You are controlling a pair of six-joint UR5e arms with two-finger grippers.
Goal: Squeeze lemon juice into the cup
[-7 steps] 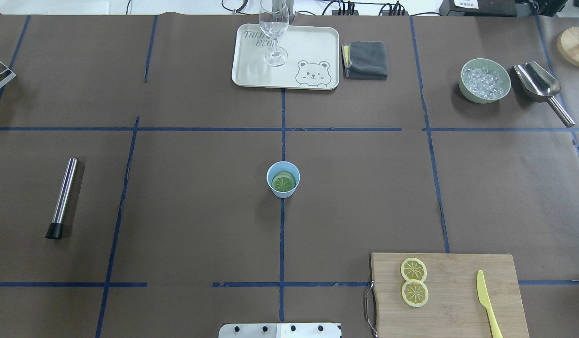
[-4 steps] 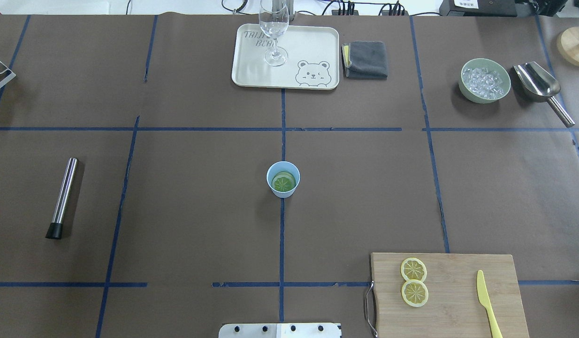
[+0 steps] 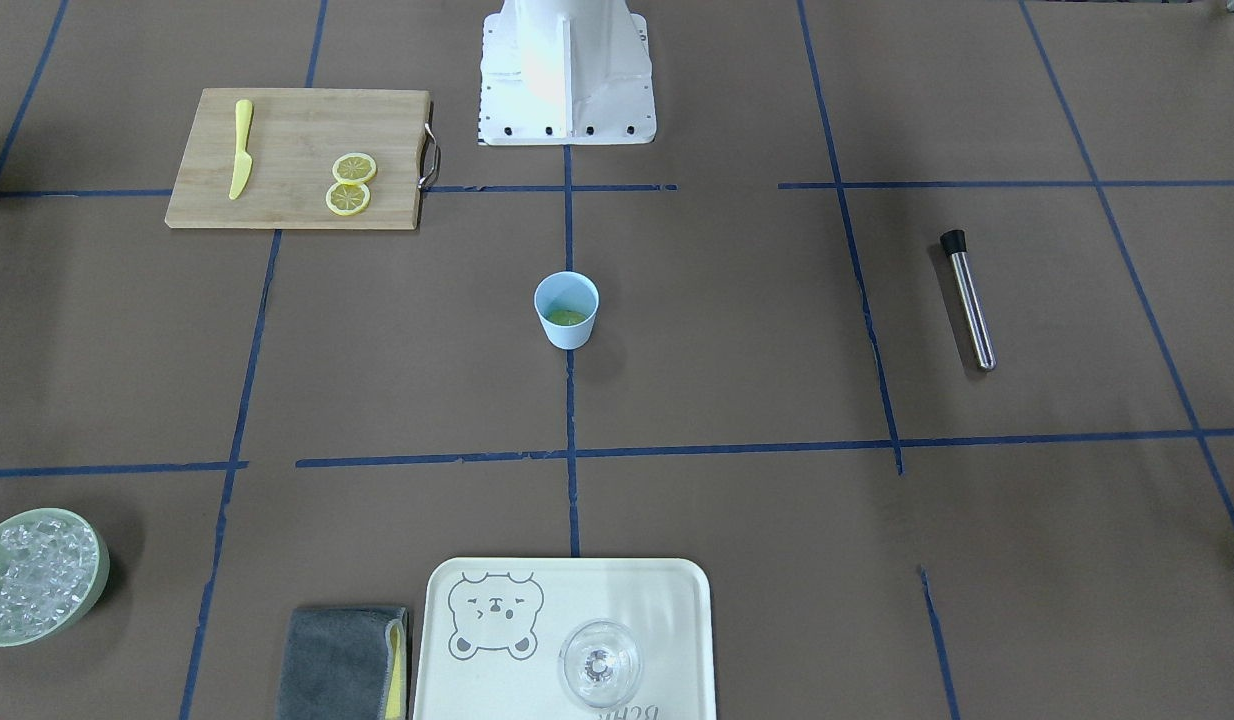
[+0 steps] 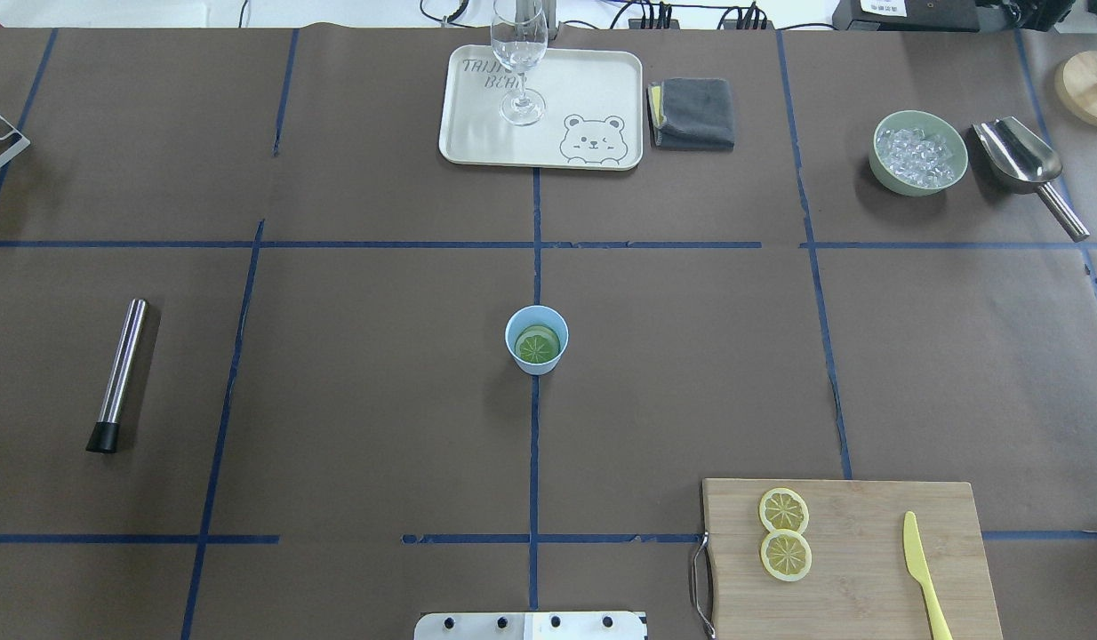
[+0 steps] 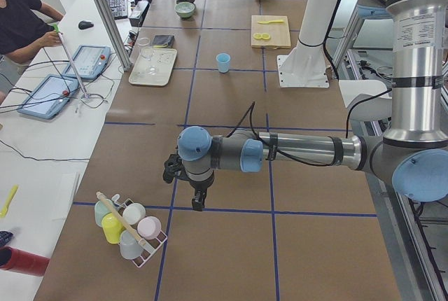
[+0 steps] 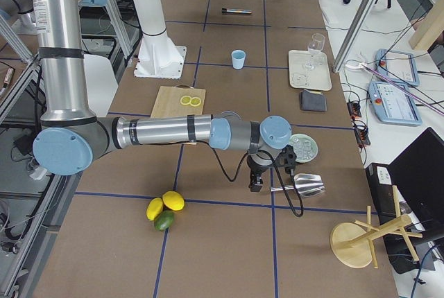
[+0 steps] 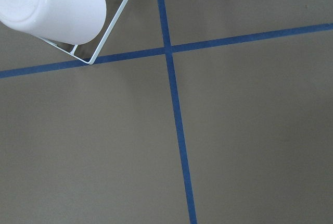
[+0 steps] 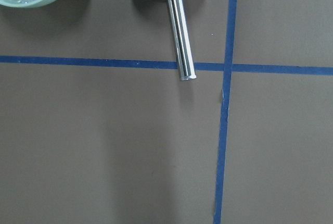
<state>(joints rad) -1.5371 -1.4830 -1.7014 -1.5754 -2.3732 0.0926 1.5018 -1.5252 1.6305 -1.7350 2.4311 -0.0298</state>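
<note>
The light-blue cup (image 4: 536, 339) stands at the table's middle, also in the front view (image 3: 566, 309); a greenish slice lies inside it. Two yellow lemon slices (image 4: 784, 511) (image 4: 787, 555) lie on the bamboo cutting board (image 4: 868, 587), also in the front view (image 3: 348, 198). The left gripper (image 5: 199, 199) hangs over the table's left end near a cup rack; it shows only in the exterior left view, so I cannot tell its state. The right gripper (image 6: 257, 186) hangs by the scoop at the right end; I cannot tell its state either. Neither wrist view shows fingers.
A yellow knife (image 4: 922, 573) lies on the board. A tray (image 4: 477, 133) holds a clear glass (image 4: 518, 62); a grey cloth (image 4: 695, 111) lies beside it. A green bowl of ice (image 4: 918, 153), a metal scoop (image 4: 1024, 169), a steel muddler (image 4: 120, 373), a cup rack (image 5: 129, 227) and whole citrus (image 6: 165, 208) are around.
</note>
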